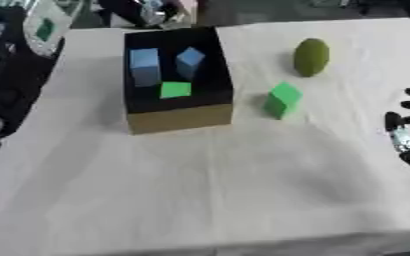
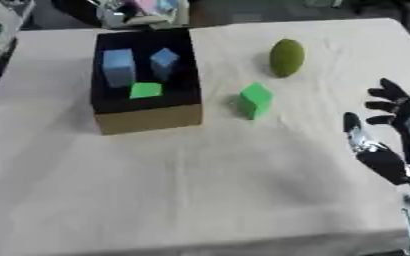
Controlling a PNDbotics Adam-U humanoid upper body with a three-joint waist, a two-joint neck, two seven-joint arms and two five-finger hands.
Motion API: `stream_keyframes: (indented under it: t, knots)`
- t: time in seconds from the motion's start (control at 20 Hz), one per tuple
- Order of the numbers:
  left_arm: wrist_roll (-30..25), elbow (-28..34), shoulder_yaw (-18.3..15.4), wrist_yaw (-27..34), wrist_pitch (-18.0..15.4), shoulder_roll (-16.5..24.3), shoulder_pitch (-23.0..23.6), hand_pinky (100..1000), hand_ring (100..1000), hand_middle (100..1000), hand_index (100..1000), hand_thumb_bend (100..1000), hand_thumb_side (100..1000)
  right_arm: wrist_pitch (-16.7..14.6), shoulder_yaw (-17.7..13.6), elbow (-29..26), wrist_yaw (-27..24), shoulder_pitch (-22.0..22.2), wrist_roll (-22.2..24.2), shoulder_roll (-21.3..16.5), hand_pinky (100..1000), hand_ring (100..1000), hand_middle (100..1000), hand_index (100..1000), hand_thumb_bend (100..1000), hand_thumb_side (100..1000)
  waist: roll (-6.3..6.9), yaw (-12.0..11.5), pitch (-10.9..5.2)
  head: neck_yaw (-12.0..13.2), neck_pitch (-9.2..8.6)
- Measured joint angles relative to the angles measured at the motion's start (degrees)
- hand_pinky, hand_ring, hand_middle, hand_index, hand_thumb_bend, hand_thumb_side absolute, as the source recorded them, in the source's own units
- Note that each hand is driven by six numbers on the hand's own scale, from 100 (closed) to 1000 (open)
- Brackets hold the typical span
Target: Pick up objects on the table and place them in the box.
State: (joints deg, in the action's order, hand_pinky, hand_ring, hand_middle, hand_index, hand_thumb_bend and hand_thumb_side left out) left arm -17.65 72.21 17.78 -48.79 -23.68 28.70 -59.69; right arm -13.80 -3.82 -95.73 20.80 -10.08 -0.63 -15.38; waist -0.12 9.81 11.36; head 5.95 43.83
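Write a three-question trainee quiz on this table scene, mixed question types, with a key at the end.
1. True or false: the green cube on the cloth is already inside the box.
2. Multiple choice: which items lie in the box? A) two blue blocks and a green piece; B) one red ball; C) nothing.
3. Fill in: the right robot hand shows at the right edge with fingers ____, holding nothing.

Key:
1. False. It stands on the cloth to the right of the box, nearer than the olive-green round object.
2. A.
3. Open (spread).
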Motion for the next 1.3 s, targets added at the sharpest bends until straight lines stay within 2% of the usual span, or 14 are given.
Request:
stream_keyframes:
  t: [0.25,0.4,0.55,0.6,0.65,0.7,0.9,1.0,1.15,1.3]
  knots:
    - [-2.5,-2.0,2.1,0.6,-1.3,-2.2,0.9,804,718,634,763,320,312,0.0,0.0,0.0,0.0,0.0,0.1,0.0,648,776,816,966,270,510,0.00,0.1,0.00,0.1,0.00]
    - [-3.7,-3.4,2.8,0.6,-1.6,-3.1,1.6,812,732,670,790,364,332,-0.1,0.0,0.0,0.0,0.0,0.2,0.0,648,776,816,966,271,510,0.00,0.1,0.00,0.1,0.00]
    - [-4.6,-4.7,2.8,0.2,-1.5,-3.4,2.5,825,749,721,835,464,377,-0.1,0.0,0.0,0.0,0.0,0.3,0.1,648,776,816,966,271,510,0.00,0.1,0.00,0.1,0.00]
    - [-4.7,-5.0,2.8,0.0,-1.3,-3.4,2.8,831,755,732,848,529,412,-0.1,0.0,0.0,0.0,0.0,0.3,0.1,648,776,816,966,271,510,0.00,0.1,0.00,0.1,0.00]
    - [-4.8,-5.2,2.7,-0.3,-1.1,-3.3,3.2,834,759,738,852,538,415,-0.1,0.0,0.0,0.0,0.0,0.3,0.1,648,776,816,966,271,509,0.00,0.1,0.00,0.1,0.00]
    - [-4.7,-5.4,2.3,-0.5,-0.8,-3.1,3.6,835,761,741,854,548,421,-0.1,0.0,0.0,0.0,0.0,0.3,0.1,648,776,816,966,272,510,0.00,0.1,0.00,0.1,0.00]
    - [-3.3,-5.6,0.0,-1.9,1.4,-1.0,5.6,861,796,791,883,756,534,-0.1,0.0,0.0,0.0,0.0,0.3,0.2,648,776,816,965,273,509,0.00,0.0,0.00,0.0,0.00]
    - [-2.5,-5.4,-1.4,-2.3,2.6,0.5,6.6,874,813,813,894,815,564,-0.1,0.0,0.0,0.0,0.0,0.3,0.2,648,776,816,966,274,509,0.00,-0.2,0.00,-0.2,0.00]
    - [-1.8,-4.3,-3.3,-2.3,4.2,3.0,8.2,886,828,837,900,854,587,-0.1,0.0,0.0,0.0,0.0,0.3,0.2,648,776,815,965,274,509,0.00,-0.4,0.00,-0.4,0.00]
    - [-0.7,-1.5,-5.4,-1.3,5.8,5.7,10.4,888,829,840,899,855,600,0.0,-0.1,0.0,0.0,0.0,0.2,0.2,649,776,816,966,276,507,0.00,-0.8,0.00,-0.5,0.00]
